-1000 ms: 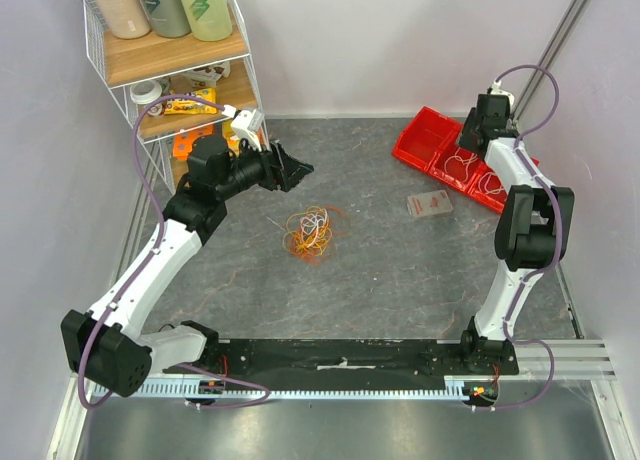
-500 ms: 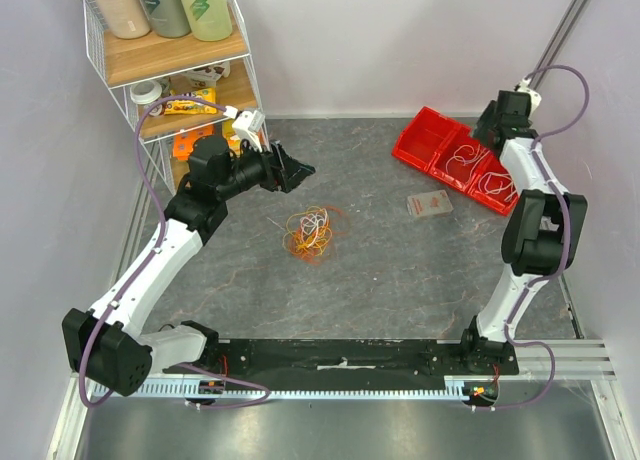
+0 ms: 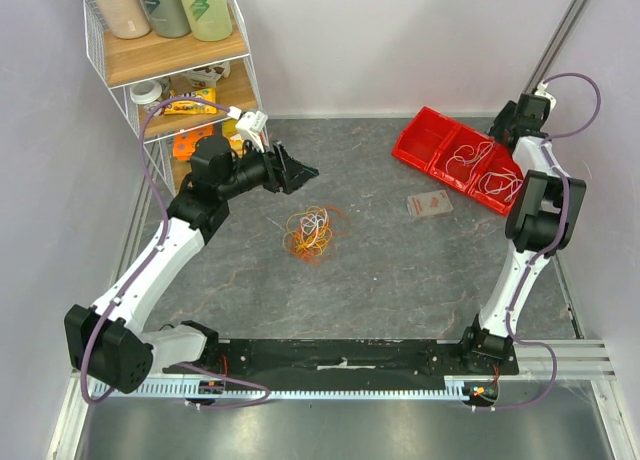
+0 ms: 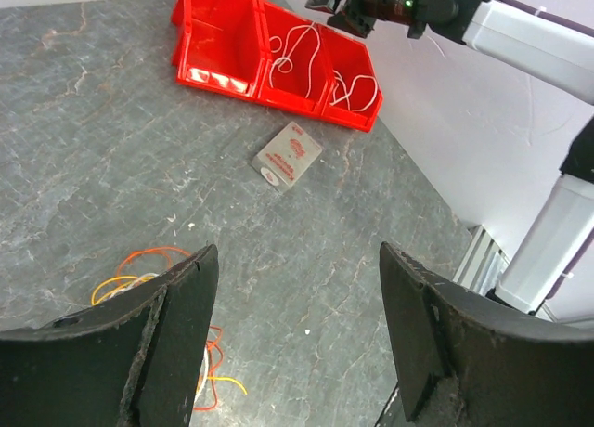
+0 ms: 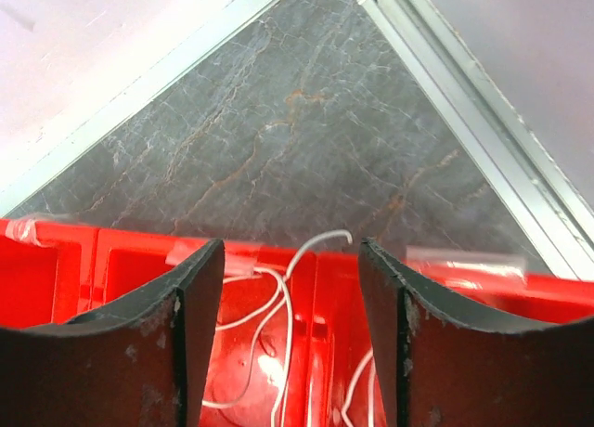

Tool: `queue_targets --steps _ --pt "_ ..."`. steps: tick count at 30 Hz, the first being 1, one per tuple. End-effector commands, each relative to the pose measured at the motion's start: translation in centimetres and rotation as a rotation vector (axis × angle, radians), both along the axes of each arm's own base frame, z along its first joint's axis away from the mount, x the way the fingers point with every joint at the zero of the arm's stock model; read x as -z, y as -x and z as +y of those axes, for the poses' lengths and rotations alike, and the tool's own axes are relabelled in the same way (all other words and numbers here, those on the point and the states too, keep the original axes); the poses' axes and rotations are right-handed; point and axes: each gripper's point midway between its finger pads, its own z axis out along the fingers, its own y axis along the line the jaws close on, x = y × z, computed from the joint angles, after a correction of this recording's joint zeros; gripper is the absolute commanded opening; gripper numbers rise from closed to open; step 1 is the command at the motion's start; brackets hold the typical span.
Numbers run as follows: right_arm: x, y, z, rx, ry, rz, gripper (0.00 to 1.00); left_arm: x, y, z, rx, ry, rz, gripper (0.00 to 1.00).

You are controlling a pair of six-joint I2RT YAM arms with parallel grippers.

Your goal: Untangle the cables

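Note:
The cables (image 3: 313, 233) lie as a small tangle of orange, yellow and white wires on the grey table, mid-left. My left gripper (image 3: 300, 170) hovers open and empty behind and left of them. In the left wrist view (image 4: 297, 255) the tangle (image 4: 139, 280) shows at the lower left, partly behind the left finger. My right gripper (image 3: 500, 132) is open and empty above the far edge of the red bin (image 3: 425, 130). In the right wrist view (image 5: 290, 251) white wires (image 5: 278, 306) lie in the bin below the jaws.
The red bin (image 4: 218, 79) has three compartments; the middle and right ones hold white wires (image 3: 465, 160). A small flat packet (image 3: 429, 204) lies in front of it. A wire shelf (image 3: 170, 70) with bottles stands at the far left. A metal rail (image 5: 464, 102) runs along the right wall.
The right arm has swung its gripper back and to the right, toward the far right corner. The left arm has barely moved. The tangle has not moved.

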Motion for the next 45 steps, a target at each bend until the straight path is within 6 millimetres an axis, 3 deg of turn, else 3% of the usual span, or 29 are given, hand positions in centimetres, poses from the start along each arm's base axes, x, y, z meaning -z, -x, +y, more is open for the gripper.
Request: queue_targets --steps 1,8,16,21,25,27,37,45 --pt "-2.3 -3.0 -0.5 -0.068 -0.016 -0.111 0.65 -0.1 0.0 -0.4 0.022 0.033 0.013 0.76" --pt "-0.1 -2.8 -1.8 -0.054 -0.018 -0.069 0.61 -0.3 -0.3 -0.5 0.03 0.05 0.008 0.75" --pt "1.7 -2.9 0.0 -0.144 -0.071 -0.053 0.47 -0.3 -0.3 -0.6 0.035 0.06 0.015 0.75" --pt "-0.2 -3.1 0.2 -0.147 -0.073 -0.092 0.32 -0.1 -0.5 -0.6 0.033 0.059 0.023 0.75" --pt "-1.6 -3.0 0.2 -0.144 -0.071 -0.113 0.11 -0.1 -0.5 -0.6 0.039 0.066 0.027 0.74" --pt "-2.3 -2.8 0.4 -0.146 -0.076 -0.122 0.05 -0.1 -0.5 -0.5 0.038 0.067 0.029 0.74" --pt "-7.4 -1.3 1.7 -0.127 -0.038 -0.19 0.0 0.2 -0.6 -0.6 0.039 0.073 0.047 0.73" --pt "-5.9 0.7 4.7 -0.141 -0.063 -0.184 0.0 0.1 -0.4 -0.7 0.046 0.08 0.047 0.73"
